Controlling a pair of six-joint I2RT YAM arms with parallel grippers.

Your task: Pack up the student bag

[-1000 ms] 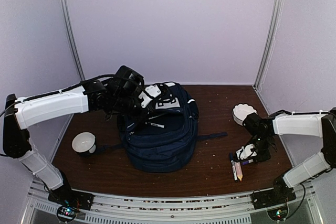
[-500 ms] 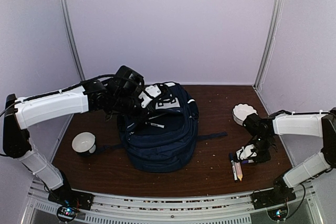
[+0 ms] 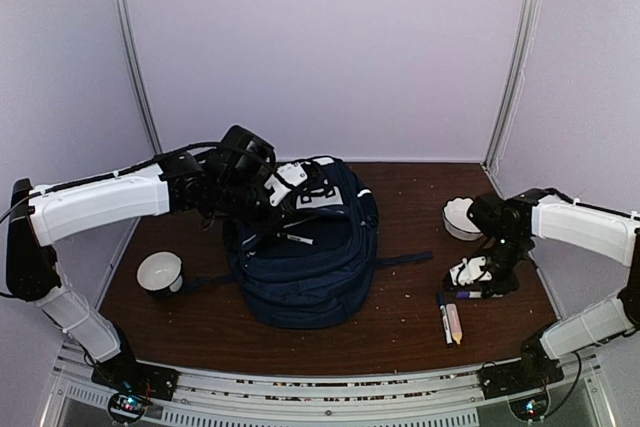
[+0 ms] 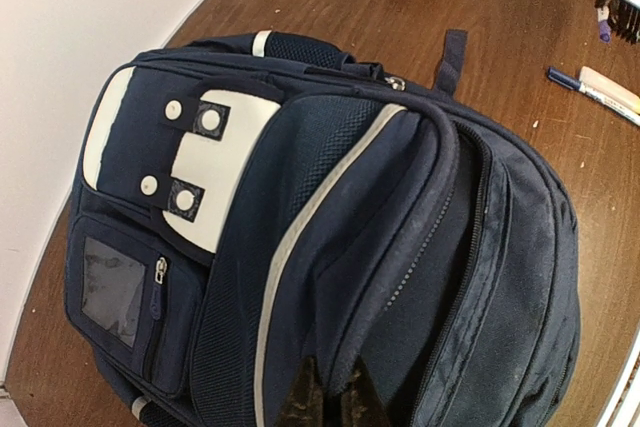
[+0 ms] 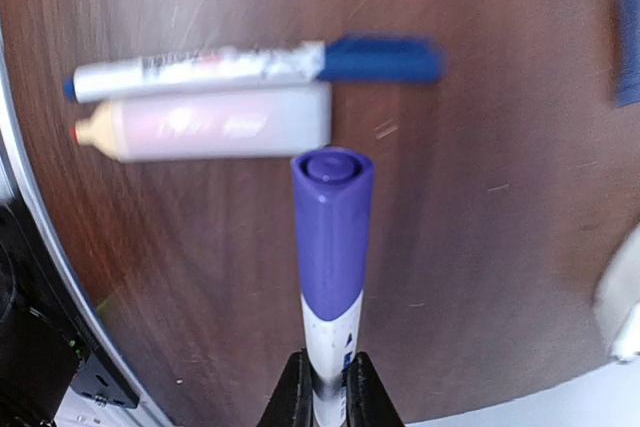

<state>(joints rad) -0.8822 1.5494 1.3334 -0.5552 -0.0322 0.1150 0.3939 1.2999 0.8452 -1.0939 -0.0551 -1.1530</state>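
Reaches with the left arm from the near-left corner out over the bench (image 3: 400, 317), elbow high, left pincer (image 4: 330, 402) nipped shut on a fold of the student bag (image 4: 400, 247). Folds the right arm inward from the right edge, wrist aimed downward, right pincer (image 5: 325, 387) clamped on a purple-capped marker (image 5: 332, 247).

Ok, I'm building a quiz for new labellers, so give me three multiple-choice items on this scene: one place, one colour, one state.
1. Where is the white cup relative to the backpack? A) inside it B) beside it, on the left arm's side C) on top of it
2. What colour is the cap of the marker in the right end effector? A) red B) green C) purple
3. The left end effector is: A) shut on the backpack's fabric B) open above the cup C) holding a marker
Answers: B, the top view shows it there; C, the right wrist view shows purple; A, its fingers pinch a fold.
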